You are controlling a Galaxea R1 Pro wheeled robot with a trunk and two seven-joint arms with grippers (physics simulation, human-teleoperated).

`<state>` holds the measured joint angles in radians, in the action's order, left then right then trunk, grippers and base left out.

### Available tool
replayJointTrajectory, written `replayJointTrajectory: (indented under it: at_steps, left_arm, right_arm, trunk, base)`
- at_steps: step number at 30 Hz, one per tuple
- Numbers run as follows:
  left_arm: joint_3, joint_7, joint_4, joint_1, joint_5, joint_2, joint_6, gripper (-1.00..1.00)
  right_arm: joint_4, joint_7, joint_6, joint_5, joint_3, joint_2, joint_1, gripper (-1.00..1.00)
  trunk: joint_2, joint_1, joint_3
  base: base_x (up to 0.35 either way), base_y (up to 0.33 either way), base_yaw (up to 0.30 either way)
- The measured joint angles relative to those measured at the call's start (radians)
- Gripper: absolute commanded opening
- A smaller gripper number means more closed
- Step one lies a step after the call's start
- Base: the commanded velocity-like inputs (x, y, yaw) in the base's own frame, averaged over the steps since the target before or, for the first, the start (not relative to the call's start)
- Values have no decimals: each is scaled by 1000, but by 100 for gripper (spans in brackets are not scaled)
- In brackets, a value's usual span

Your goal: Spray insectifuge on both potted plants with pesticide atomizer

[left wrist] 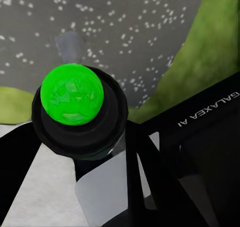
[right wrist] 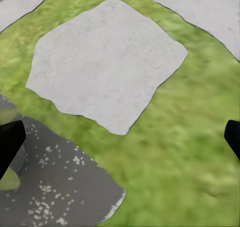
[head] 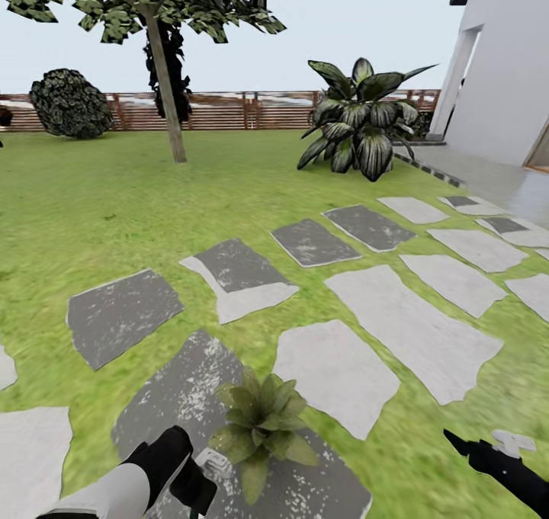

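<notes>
- The head view looks over a green lawn (head: 114,199) crossed by grey stepping slabs (head: 412,328), some dark and speckled, some pale.
- Low in the frame, just left of centre, a small potted plant (head: 263,420) with broad pointed green leaves sits on a dark speckled slab (head: 183,397).
- At the bottom left of the head view the left gripper (head: 191,481) is black, on a white-sleeved arm, and clenched on the pesticide atomizer (head: 216,462), whose whitish-grey trigger head pokes out just left of the plant's leaves.
- In the left wrist view the atomizer (left wrist: 75,112) appears close up as a dark round body topped by a bright green ball, with the speckled slab (left wrist: 150,37) and a strip of grass behind it; a black part marked "GALAXEA AI" lies at the right.
- At the bottom right of the head view the right gripper (head: 488,450) hangs over grass.
- In the right wrist view its two black fingertips (right wrist: 10,144) stand at opposite edges of the frame, spread wide with nothing between them, above a pale slab (right wrist: 105,62) and grass.
- Far back, a brown slatted fence (head: 221,111) runs across the upper part, with a tree (head: 164,62) at upper left, a round dark bush (head: 70,104) further left, and a big variegated shrub (head: 362,119) at upper right beside a white building wall (head: 503,69).
</notes>
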<state>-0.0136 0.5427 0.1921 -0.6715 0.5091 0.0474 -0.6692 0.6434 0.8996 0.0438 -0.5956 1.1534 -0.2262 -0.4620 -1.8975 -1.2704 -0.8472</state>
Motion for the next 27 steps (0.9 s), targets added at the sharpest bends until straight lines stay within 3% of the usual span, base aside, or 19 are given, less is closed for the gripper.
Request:
replayJointTrajectory:
  at_steps: [11, 20, 27]
  left_arm:
    - [-1, 2, -3, 0, 1, 0, -1, -100]
    - [-4, 6, -44, 0, 5, 0, -24, -100]
    - [-4, 6, -50, 0, 6, 0, -25, -100]
  right_arm:
    - [-1, -1, 0, 0, 0, 0, 0, 100]
    - [-1, 0, 0, 1, 0, -1, 0, 100]
    - [-1, 0, 0, 0, 0, -1, 0, 100]
  trunk:
    - [0, 0, 0]
    - [0, 0, 0]
    - [0, 0, 0]
  base:
    - [0, -80, 270]
    - [0, 0, 45]
    - [0, 0, 235]
